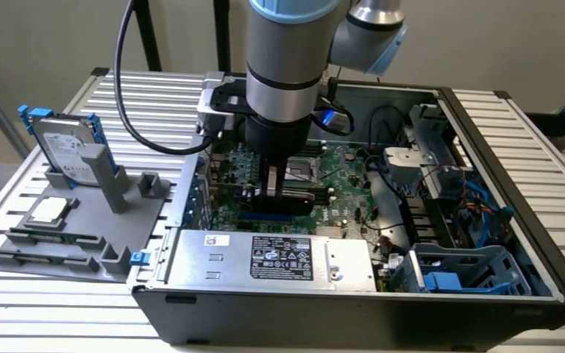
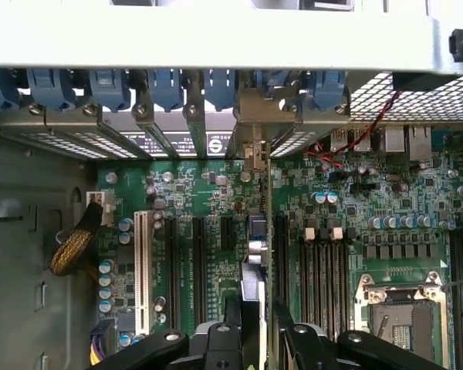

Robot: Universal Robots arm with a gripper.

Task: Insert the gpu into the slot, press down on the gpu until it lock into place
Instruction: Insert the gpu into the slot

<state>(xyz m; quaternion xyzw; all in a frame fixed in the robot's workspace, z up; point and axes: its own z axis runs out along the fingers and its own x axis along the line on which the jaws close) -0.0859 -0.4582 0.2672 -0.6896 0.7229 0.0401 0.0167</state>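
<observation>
The gpu (image 1: 293, 202) is a black card standing on edge on the green motherboard (image 1: 346, 191) inside the open case. The blue slot (image 1: 265, 218) shows as a thin strip along the card's base. My gripper (image 1: 280, 184) reaches straight down onto the card's top edge. In the wrist view the gpu (image 2: 256, 247) runs edge-on up to its metal bracket (image 2: 255, 116) at the case's rear wall, and it hides the slot beneath it. There my gripper (image 2: 256, 312) is closed on the card, its black fingers (image 2: 233, 316) standing on either side of the card's edge.
A silver labelled power-supply box (image 1: 273, 257) lies close in front of the card. The CPU socket (image 2: 401, 316) and black memory strips (image 2: 316, 262) flank it. Cables and a blue drive cage (image 1: 459, 276) are on the exterior view's right. A grey fixture with a hard drive (image 1: 67, 147) sits outside the case.
</observation>
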